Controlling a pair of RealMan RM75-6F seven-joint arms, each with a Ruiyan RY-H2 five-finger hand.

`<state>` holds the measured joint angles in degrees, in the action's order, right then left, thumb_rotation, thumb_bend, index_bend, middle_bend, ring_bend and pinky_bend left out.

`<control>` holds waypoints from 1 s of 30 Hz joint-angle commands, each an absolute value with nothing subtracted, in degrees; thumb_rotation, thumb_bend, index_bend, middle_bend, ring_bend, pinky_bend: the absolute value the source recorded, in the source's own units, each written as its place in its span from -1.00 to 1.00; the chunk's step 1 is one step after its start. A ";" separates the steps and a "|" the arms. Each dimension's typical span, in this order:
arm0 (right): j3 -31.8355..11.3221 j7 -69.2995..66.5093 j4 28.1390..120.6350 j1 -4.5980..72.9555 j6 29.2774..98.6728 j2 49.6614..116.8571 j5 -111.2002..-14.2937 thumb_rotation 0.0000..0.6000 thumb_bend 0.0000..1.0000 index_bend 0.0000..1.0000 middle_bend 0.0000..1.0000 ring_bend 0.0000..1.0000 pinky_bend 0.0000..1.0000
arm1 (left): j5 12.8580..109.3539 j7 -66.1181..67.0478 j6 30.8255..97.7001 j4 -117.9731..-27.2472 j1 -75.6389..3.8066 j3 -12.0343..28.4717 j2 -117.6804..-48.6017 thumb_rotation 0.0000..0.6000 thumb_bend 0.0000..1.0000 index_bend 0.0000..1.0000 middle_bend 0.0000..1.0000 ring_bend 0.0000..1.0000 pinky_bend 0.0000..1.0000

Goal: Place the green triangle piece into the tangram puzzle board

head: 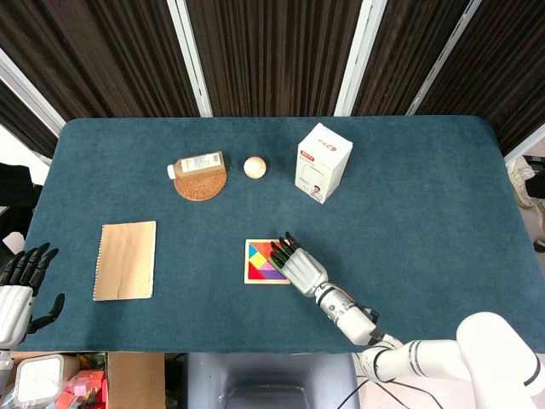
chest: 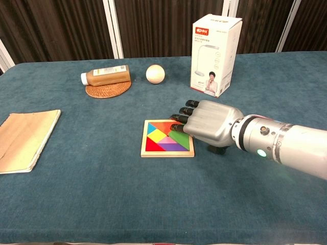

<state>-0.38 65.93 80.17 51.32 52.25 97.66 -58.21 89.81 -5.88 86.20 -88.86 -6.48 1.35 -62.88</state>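
— Dark slatted panels stand behind the blue-covered desk (chest: pixel 76 204); where is the piece?

— Green triangle piece (chest: pixel 179 137) lies in the tangram puzzle board (chest: pixel 167 154) at its right side, toward the far corner, among the red, yellow, orange and purple pieces. It looks level with them, though the hand hides part of it.

— And the hand?

— Right hand (chest: pixel 212 124) hovers over the board's right edge, palm down, fingers (chest: pixel 179 118) stretched forward and close together, their dark tips above the green piece. Whether they touch it I cannot tell. It grips nothing.

— So which step is this?

— Seating the piece, or just after, I judge. The next move calls for a check that the triangle sits flush, then a straight lift away without dragging it out.

— The other hand?

— Left hand (head: pixel 19 285) hangs off the desk's near left corner, fingers spread, empty.

— Anything else?

— A notebook (chest: pixel 23 139) by the left edge; farther back a bottle (chest: pixel 104 76) on a woven coaster (chest: pixel 107 90), a ball (chest: pixel 156 73) and a white box (chest: pixel 214 48).
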 commanded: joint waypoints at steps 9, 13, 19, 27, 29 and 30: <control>1.33 65.54 83.67 50.87 54.55 95.50 -60.38 1.00 -0.15 -0.51 -1.00 -1.00 -1.00 | 89.89 -5.83 86.33 -88.97 -6.44 1.33 -62.82 1.00 -0.08 -1.00 -1.00 -1.00 -0.92; 0.92 63.87 86.09 49.96 57.36 94.26 -62.44 1.00 -0.15 -0.63 -1.00 -1.00 -1.00 | 90.14 -5.81 86.65 -88.97 -6.33 1.27 -62.80 1.00 -0.08 -1.00 -1.00 -1.00 -0.92; 1.23 58.21 93.84 46.45 63.15 87.94 -66.78 1.00 -0.15 -0.74 -1.00 -1.00 -1.00 | 90.39 -5.87 86.97 -89.13 -6.17 1.16 -62.57 1.00 -0.08 -1.00 -1.00 -1.00 -0.92; 9.52 33.19 103.15 28.41 86.24 73.79 -82.26 1.00 -0.17 -1.00 -1.00 -1.00 -1.00 | 92.49 -4.12 89.17 -89.75 -5.18 0.36 -62.67 1.00 -0.08 -1.00 -1.00 -1.00 -0.92; 12.11 26.95 101.38 22.40 92.49 71.59 -83.97 1.00 -0.23 -1.00 -1.00 -1.00 -1.00 | 93.30 -3.19 89.42 -89.99 -5.10 0.02 -62.84 1.00 -0.08 -1.00 -1.00 -1.00 -0.92; 12.89 24.25 99.88 19.67 95.30 71.15 -84.31 1.00 -0.27 -1.00 -1.00 -1.00 -1.00 | 93.64 -2.57 89.60 -90.15 -5.02 -0.11 -62.95 1.00 -0.08 -1.00 -1.00 -1.00 -0.92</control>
<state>7.43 35.94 100.20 30.94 83.47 77.18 -78.49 93.28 -3.11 89.35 -89.93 -5.14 0.13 -62.80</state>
